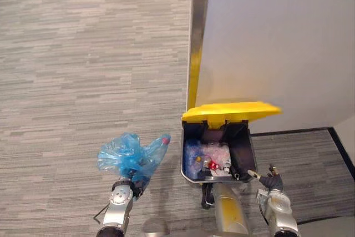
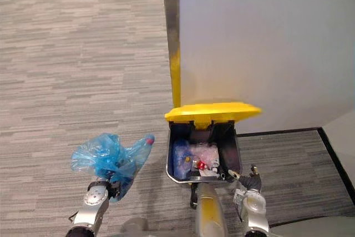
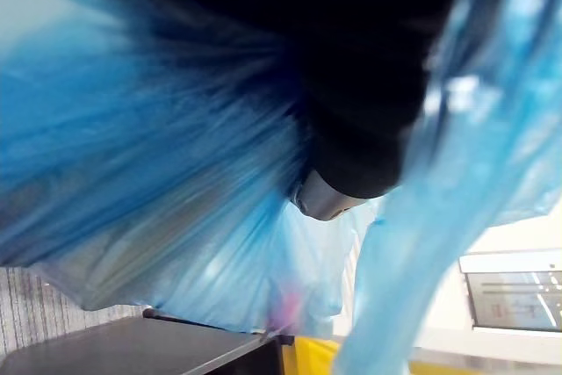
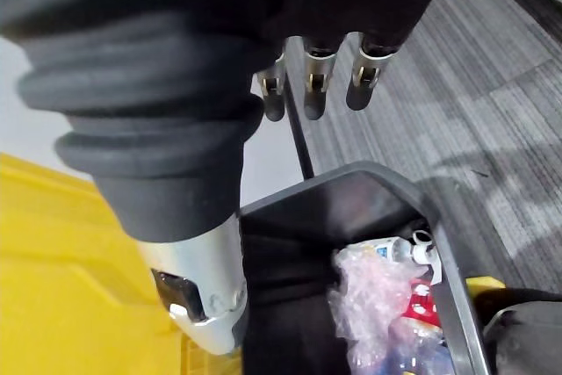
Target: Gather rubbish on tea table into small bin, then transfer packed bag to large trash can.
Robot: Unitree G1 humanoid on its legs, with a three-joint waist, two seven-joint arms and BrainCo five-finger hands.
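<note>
The left hand (image 1: 127, 186) grips the neck of the packed blue bag (image 1: 130, 156), which bulges past its fingers. The large trash can (image 1: 244, 144) stands open to that hand's right. I would carry the bag over the rim, under the yellow lid (image 1: 230, 111), and then release it. The right hand (image 1: 270, 181) hangs slack-fingered beside the can.

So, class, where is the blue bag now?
In the left eye view, the blue bag is bunched in the left robot hand, left of the open yellow-lidded bin.
</note>
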